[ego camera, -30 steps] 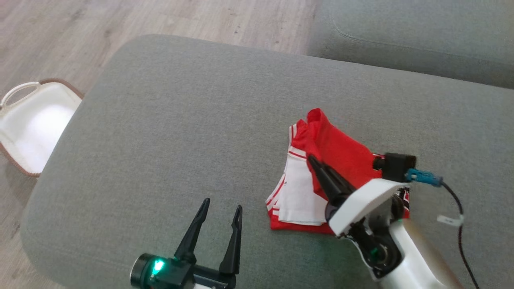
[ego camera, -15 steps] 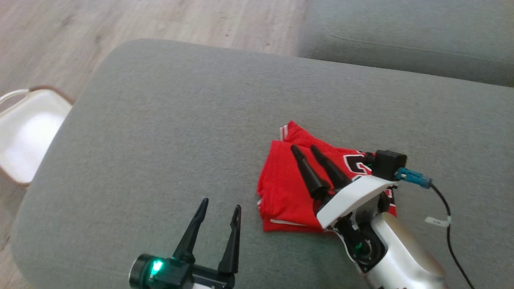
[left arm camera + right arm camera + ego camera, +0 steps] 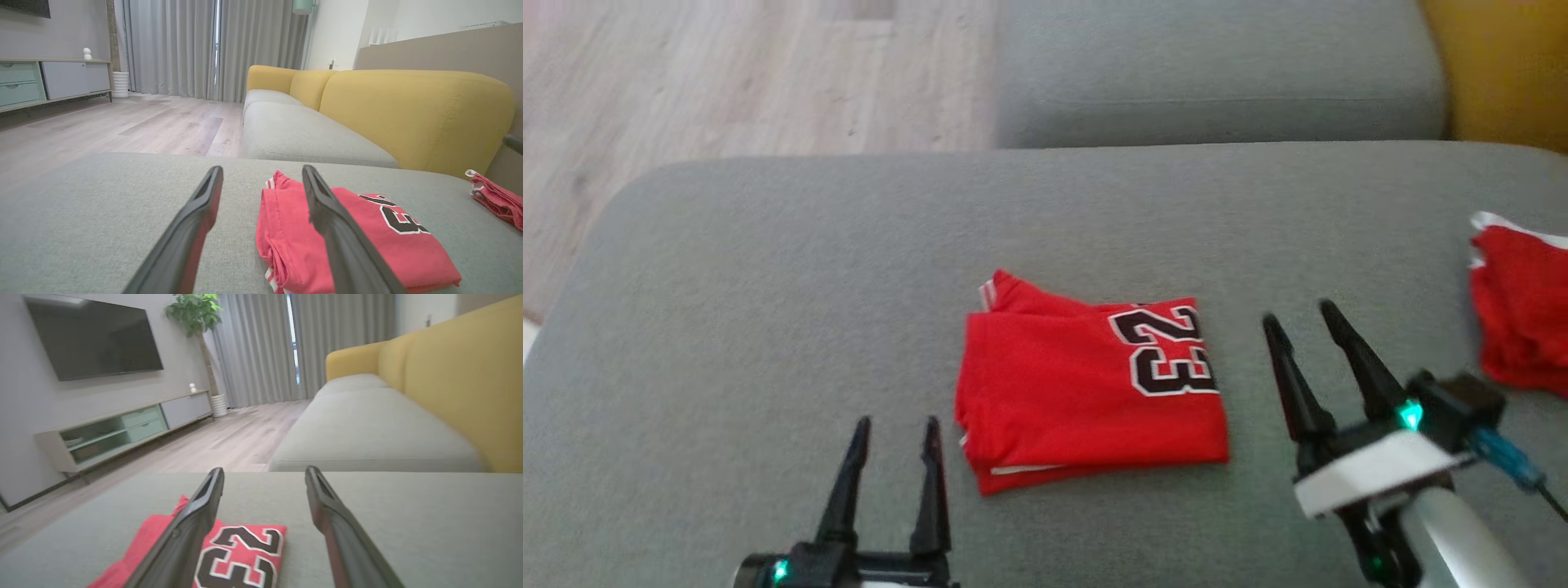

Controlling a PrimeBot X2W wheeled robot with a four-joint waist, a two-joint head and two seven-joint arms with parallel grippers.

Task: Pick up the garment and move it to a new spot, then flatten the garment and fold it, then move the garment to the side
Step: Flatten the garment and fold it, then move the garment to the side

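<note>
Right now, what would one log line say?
jersey: folded, flat on cushion | left tool: open, empty | right tool: open, empty | red cloth: far right

The left gripper (image 3: 897, 425) has two long black fingers (image 3: 848, 482), thin and tapering to blunt tips; they spring from a black base (image 3: 849, 565) with a small green light (image 3: 780, 571) glowing at its side; seen close in the left wrist view, the fingers are matt, with a shallow groove along the upper edge. The right gripper (image 3: 1297, 314) has the same black fingers; behind them sit a curved white cover (image 3: 1372, 476), a second green light (image 3: 1409, 415), and a black box (image 3: 1458, 398) with a blue plug (image 3: 1499, 456) and a dark cable (image 3: 1553, 502); the forearm (image 3: 1454, 543) is pale, silvery white.
</note>
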